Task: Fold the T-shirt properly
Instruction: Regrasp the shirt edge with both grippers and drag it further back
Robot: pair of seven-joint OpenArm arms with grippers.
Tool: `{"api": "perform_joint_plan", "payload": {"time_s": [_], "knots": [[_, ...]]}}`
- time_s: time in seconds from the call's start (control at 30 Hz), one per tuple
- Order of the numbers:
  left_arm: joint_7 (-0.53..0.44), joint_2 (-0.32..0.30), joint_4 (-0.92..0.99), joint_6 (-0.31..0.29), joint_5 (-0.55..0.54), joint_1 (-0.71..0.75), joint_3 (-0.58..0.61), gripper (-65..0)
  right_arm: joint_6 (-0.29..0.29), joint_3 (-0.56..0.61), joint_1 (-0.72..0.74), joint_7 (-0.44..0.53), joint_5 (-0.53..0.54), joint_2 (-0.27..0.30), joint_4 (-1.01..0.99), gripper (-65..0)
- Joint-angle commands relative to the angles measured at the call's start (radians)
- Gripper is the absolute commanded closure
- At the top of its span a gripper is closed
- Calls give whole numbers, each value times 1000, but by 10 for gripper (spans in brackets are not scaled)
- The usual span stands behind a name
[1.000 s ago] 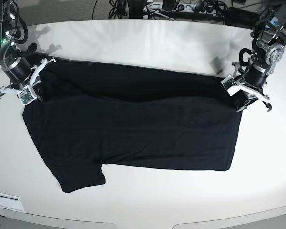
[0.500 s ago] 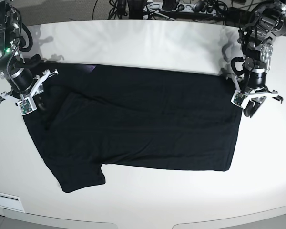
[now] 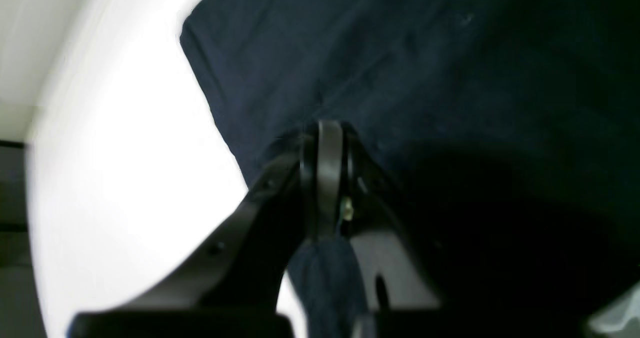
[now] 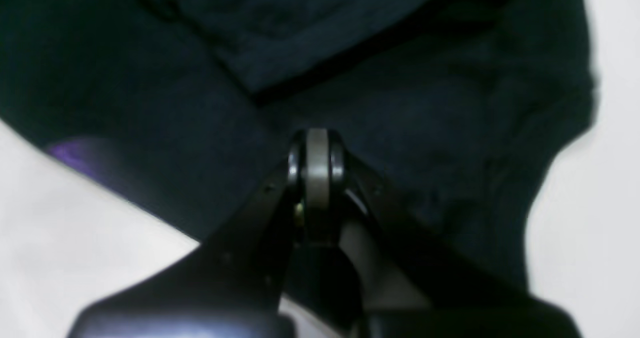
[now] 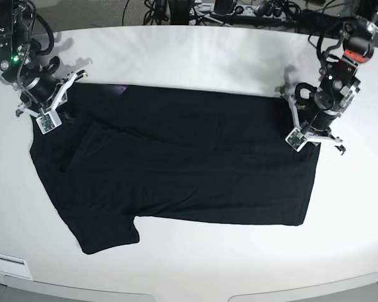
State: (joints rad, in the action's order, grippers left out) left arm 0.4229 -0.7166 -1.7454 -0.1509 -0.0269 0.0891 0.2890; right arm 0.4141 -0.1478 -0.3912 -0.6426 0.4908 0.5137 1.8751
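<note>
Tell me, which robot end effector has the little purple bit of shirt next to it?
The right end effector. A purple patch peeks from the T-shirt edge beside it. Near the left end effector, only dark cloth shows.

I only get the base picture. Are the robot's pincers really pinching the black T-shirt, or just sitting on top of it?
Observer: The left pincer is shut, with a strip of the T-shirt caught between its fingers.
Operator: And the other one?
Observer: The right pincer is shut too, tips pressed into the cloth, but I can't tell whether cloth is caught.
Operator: Is the shirt all black?
Observer: No. A purple patch shows at its edge, beside the white table.
</note>
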Motion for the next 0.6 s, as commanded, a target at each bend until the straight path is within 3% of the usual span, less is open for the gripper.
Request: {"api": "perform_joint_plan", "payload": {"time_s": [0.0,0.1,0.17,0.37,0.57], "knots": [[-1,3,21,-21,-8,-20,-9,0,11,-8,6,13,3,13,-21,0],[97,44,81,-134,-13,-31,-9,0,32,-9,6,-22,3,14,-90,0],[173,48,82,-176,-44,-24,-9,0,32,-9,2,-89,5,14,-98,0],[409,-3,-36,-201,-146,60,-9,0,0,-19,-108,-174,30,73,-39,0],[423,-95,-213,-162,-140,212,-9,0,6,-107,-254,-174,26,86,68,0]]}}
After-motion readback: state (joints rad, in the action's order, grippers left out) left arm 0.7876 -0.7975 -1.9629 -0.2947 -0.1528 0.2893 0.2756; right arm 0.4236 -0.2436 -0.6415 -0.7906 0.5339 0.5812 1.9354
